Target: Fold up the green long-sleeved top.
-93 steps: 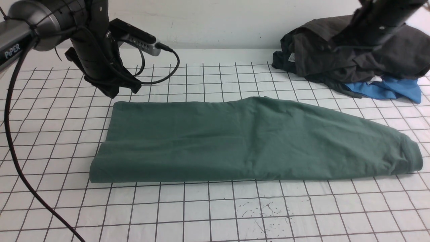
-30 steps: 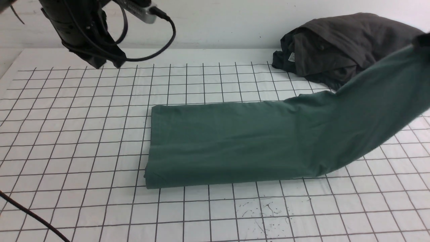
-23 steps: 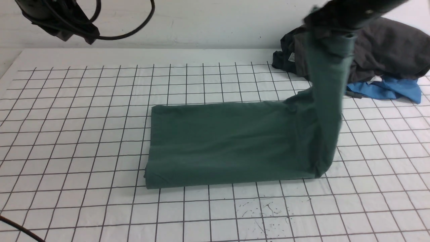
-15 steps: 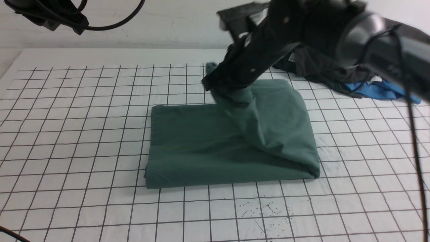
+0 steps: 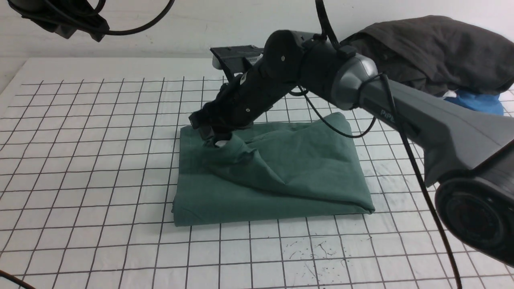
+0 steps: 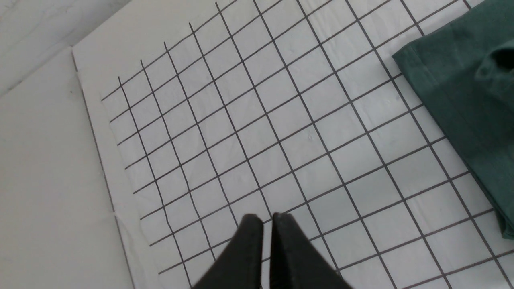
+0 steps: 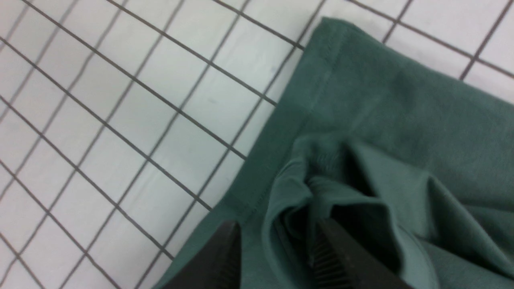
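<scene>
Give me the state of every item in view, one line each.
green top, folded over on itself, lying on the mat, one corner bunched up at the right gripper
right gripper, open, jaws apart astride a fold of the top
left gripper, shut, empty, raised above the mat
grey garment, crumpled in a heap
blue garment, mostly buried under the grey one
mat, spread flat

Gridded table (image 5: 80, 160) — green top (image 5: 289, 172), grey garment (image 5: 425, 48)
</scene>
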